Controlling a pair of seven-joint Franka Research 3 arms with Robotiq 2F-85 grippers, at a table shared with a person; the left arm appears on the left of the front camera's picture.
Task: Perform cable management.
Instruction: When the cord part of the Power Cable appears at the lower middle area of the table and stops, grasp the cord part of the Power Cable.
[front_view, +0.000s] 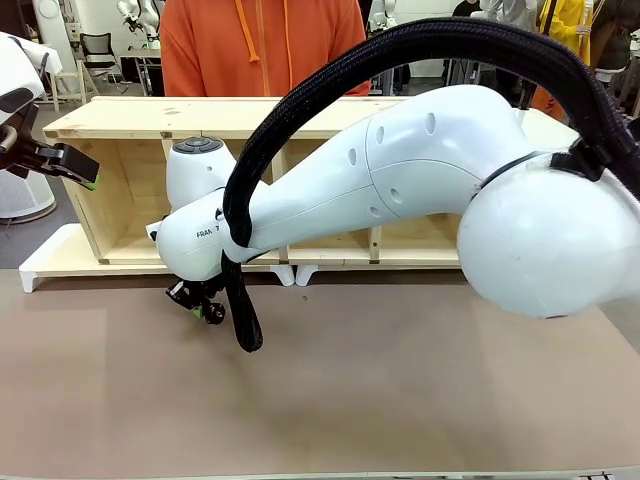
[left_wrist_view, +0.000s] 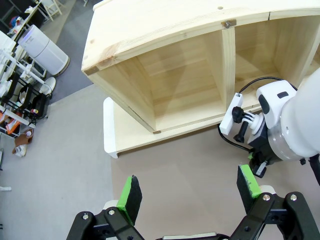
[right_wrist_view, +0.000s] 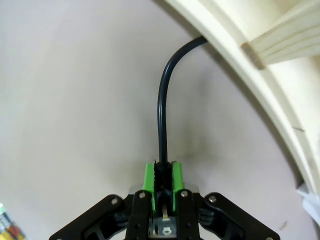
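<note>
So the job looks like it has only just begun. The right gripper is clamped tight on the cable, with its green pads pressing on both sides of the black cord. From the pinch, the cable runs straight out ahead of the fingers. Then it bends to one side and slips under the bottom edge of the wooden shelf. This gripper sits low, close over the brown table, just in front of the shelf.

The left gripper is spread wide with nothing between its fingers. It hangs up high, well apart from the cord. Far ahead of its fingertips I can see a white camera on the right arm's wrist. The thin black cord loops beside it and drops toward the other arm.

A person in an orange hoodie stands behind the shelf.

I think the grabbing part is done. What is left is the tidy part: the cord is loose and loopy, not yet tucked or laid neatly anywhere. I cannot tell where its far end goes.
</note>
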